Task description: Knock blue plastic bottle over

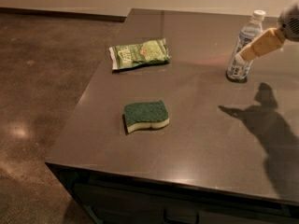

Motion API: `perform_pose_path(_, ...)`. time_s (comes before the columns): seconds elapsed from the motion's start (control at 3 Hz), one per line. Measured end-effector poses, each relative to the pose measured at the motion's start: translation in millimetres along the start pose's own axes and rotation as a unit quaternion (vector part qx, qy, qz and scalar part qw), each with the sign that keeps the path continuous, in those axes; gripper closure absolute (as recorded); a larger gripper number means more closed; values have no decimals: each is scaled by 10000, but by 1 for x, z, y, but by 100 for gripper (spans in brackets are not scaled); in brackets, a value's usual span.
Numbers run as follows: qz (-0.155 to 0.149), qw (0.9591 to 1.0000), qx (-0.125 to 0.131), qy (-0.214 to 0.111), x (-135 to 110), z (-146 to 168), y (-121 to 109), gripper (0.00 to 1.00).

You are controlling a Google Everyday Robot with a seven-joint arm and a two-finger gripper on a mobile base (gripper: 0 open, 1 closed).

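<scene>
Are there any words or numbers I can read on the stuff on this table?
Green packet: white lettering on its front, too blurred to read.
Blue plastic bottle: blue-and-white label around it, print too small to read.
Sponge: no words on it.
Gripper, in the air in front of the standing bottle at the far right of the table: no markings to read.
So nothing here can be read for sure.
</scene>
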State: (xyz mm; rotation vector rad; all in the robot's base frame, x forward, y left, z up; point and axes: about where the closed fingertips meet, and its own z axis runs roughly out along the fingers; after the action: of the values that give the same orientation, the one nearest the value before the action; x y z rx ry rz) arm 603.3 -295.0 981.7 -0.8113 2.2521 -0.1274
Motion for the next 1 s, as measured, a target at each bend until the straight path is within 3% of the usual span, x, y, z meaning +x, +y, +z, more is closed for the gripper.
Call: perform_pose_path(1.0, 338, 9992, -186, -104, -5, 48, -17, 0)
